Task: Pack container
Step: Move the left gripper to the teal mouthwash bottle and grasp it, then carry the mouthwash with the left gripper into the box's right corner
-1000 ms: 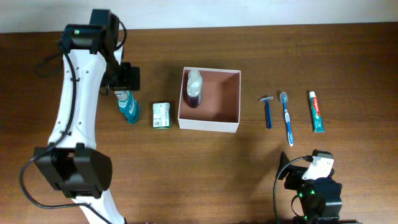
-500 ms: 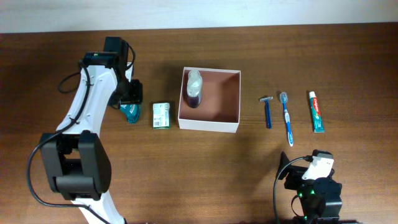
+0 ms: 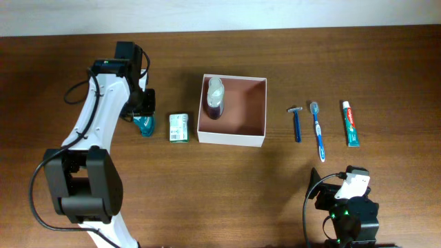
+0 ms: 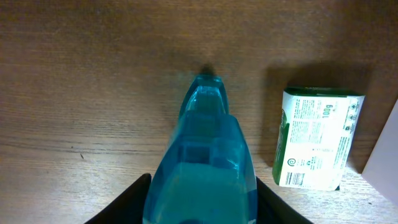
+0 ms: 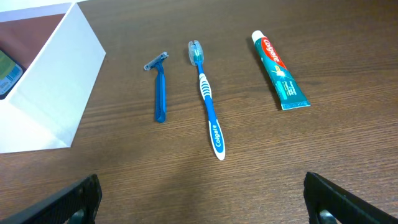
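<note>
One container [image 3: 232, 140]; two bottles [image 3: 145, 126] [image 3: 216, 98]; one packet [image 3: 180, 127], razor [image 3: 297, 124], toothbrush [image 3: 318, 131], toothpaste tube [image 3: 351, 124]

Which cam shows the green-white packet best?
Left wrist: the green-white packet is close, print visible, lying beside the teal bottle. Overhead shows it small, left of the container. Right wrist does not show it.

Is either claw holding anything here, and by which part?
The left claw grips the teal bottle near its top. The right claw is open, holding nothing.
</note>
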Tool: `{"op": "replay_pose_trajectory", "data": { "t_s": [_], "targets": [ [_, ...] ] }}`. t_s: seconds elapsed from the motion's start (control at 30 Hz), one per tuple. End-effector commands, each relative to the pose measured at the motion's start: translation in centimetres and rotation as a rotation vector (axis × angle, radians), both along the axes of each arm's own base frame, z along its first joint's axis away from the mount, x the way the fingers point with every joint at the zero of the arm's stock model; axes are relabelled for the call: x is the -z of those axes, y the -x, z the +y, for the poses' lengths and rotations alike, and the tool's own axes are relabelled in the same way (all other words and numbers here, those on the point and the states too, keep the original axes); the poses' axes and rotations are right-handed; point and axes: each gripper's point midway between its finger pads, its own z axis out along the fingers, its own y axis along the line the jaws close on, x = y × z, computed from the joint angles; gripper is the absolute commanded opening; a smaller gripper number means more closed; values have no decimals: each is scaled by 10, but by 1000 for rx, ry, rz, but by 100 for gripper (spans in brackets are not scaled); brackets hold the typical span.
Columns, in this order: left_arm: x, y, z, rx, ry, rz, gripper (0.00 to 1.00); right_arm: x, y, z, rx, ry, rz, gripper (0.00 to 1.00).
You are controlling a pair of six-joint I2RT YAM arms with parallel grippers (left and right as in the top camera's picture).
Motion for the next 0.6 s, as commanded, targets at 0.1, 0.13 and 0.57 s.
{"op": "replay_pose_trajectory", "data": {
  "t_s": [0.1, 0.13, 0.57],
  "targets": [
    [-34, 8, 5, -5, -10, -73, 26, 2, 0, -1, 11, -10, -1, 99],
    [-42, 9, 4, -4, -6, -92, 26, 2, 0, -1, 11, -10, -1, 99],
    [-194, 55, -96, 231, 269, -417, 6, 2, 0, -1, 11, -10, -1, 99]
  ]
}}
